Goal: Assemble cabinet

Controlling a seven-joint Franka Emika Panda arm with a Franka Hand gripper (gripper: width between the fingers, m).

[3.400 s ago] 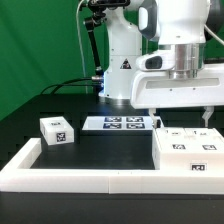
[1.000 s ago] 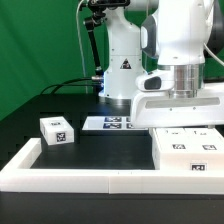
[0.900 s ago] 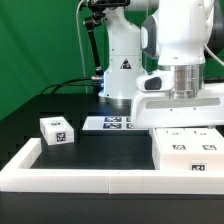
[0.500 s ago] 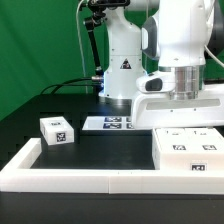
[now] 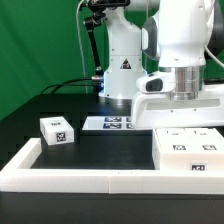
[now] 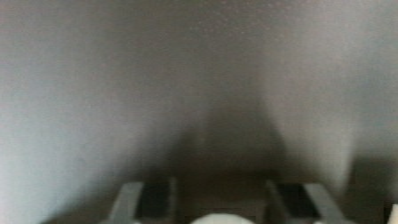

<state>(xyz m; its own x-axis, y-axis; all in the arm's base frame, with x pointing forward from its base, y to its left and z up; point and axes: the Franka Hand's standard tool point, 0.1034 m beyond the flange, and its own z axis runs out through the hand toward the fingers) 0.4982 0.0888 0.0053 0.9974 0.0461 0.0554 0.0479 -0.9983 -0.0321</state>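
Your claw (image 6: 217,200) sits low, right behind the large white boxy plastic cabinet body (image 5: 188,152). In the exterior view its wide white palm is just above the body's top, and its tips are hidden behind that top edge. In the wrist view you see the two dark grey fingers (image 6: 146,200) standing apart with a clear gap between them, but the claw is closing, and no part shows gripped in it. A blurred pale grey surface fills the rest of that view, too soft to name, and a small pale round blur lies in the gap. The cabinet body rests on the black desk (image 5: 100,145) just in front of the claw, right by the front one of the long white border rails (image 5: 90,176). Well away from the claw, toward the exterior view's left, a small white drawer block with a black-and-white square tag (image 5: 56,129) stands alone on the desk. The marker board (image 5: 112,123) lies flat between that block and the claw, nearer the claw.
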